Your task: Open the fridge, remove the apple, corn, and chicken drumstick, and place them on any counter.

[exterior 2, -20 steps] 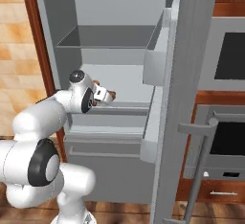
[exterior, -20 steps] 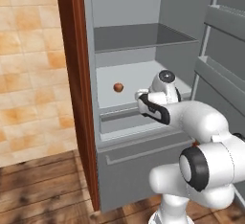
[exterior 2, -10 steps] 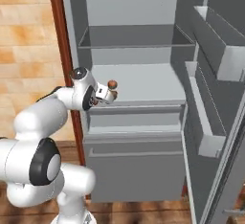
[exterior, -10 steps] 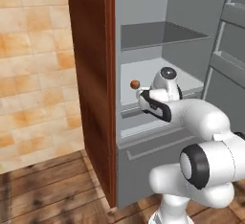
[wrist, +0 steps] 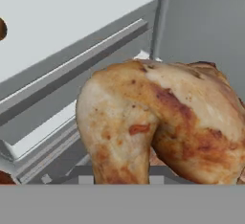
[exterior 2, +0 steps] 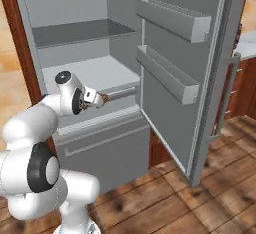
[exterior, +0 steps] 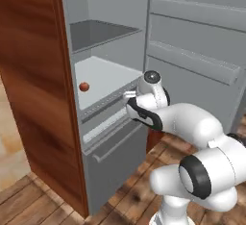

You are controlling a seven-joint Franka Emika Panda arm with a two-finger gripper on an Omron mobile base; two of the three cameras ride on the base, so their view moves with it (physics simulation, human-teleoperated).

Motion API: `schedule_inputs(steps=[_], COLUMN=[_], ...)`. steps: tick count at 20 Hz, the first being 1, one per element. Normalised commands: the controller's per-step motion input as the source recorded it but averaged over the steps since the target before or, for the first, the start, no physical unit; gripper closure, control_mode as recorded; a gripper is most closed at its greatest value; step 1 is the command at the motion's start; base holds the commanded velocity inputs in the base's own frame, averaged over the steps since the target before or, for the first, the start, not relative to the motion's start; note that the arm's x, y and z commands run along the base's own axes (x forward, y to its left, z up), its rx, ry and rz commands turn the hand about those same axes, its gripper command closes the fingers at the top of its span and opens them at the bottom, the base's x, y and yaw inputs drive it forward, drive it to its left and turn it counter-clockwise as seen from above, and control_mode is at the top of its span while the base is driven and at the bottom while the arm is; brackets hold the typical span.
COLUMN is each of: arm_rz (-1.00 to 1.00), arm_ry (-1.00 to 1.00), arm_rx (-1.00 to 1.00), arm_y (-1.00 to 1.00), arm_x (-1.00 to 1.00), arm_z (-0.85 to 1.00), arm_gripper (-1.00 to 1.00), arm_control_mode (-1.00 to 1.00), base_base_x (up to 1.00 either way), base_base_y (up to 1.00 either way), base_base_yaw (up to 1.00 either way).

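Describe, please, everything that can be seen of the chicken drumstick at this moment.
The chicken drumstick looks golden-brown and roasted, lumpy, with paler patches and darker reddish-brown spots on its skin. In the hand view it appears close up, a thick rounded body with a narrower part pointing down toward the camera. In the right base view it is a small brown piece at the tip of the hand, which is shut on it, in front of the open fridge, just outside its middle shelf.
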Motion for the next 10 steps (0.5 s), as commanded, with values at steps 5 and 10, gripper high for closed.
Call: schedule_inputs(steps=[5, 10], arm_rz=[0.00, 0.00], arm_ry=[0.00, 0.00], arm_rx=[0.00, 0.00], arm_y=[0.00, 0.00], arm_x=[0.00, 0.00], arm_z=[0.00, 0.00], arm_gripper=[1.00, 1.00], arm_control_mode=[1.00, 1.00], base_base_x=[-0.65, -0.95], base_base_y=[0.29, 0.31], base_base_yaw=[-0.84, -0.76])
